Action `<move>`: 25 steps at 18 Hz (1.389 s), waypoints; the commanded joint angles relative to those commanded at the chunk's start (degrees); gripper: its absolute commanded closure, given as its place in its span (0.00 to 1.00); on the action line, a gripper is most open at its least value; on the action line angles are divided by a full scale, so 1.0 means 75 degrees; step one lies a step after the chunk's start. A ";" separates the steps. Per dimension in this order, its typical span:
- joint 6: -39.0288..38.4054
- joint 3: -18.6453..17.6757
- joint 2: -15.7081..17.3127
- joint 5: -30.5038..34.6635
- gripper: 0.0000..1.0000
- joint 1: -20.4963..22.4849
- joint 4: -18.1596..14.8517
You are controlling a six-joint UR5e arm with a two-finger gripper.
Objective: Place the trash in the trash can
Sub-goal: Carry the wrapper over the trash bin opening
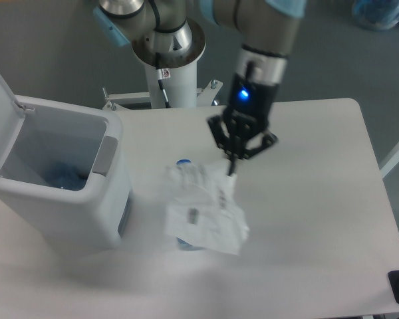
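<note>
Nearest the camera, wrapper: the wrapper (pixel 205 214) hung crumpled in the air, pinched at its top edge so the rest could dangle free of the table (pixel 319 199) while being carried.
Under it, bottle: the bottle (pixel 183 165) lay on the table, mostly hidden by the wrapper, only its blue cap and a bit of its base showing; it looked left for a later trip.
Above, gripper: the gripper (pixel 234 159) pointed down, its jaws pressed onto the wrapper's upper corner, holding it high enough, I judged, to clear the bin's rim.
Left, bin: the bin (pixel 73 199) stood on the table with its lid tipped back, so the mouth was open to receive a drop; something bluish lay inside.
Progress: the wrapper was near the bin but not yet over it.
</note>
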 joint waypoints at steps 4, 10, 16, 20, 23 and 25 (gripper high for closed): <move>-0.0365 -0.0035 0.0458 0.0000 1.00 -0.0749 -0.0326; -0.0283 -0.0105 0.0974 0.0000 1.00 -0.1804 -0.1183; -0.0050 -0.0397 0.1045 0.0058 1.00 -0.2240 -0.1523; 0.0325 -0.0738 0.1150 0.0082 1.00 -0.2263 -0.1617; 0.0490 -0.0867 0.1173 0.0093 1.00 -0.2251 -0.1617; 0.0548 -0.0926 0.1209 0.0128 1.00 -0.2251 -0.1617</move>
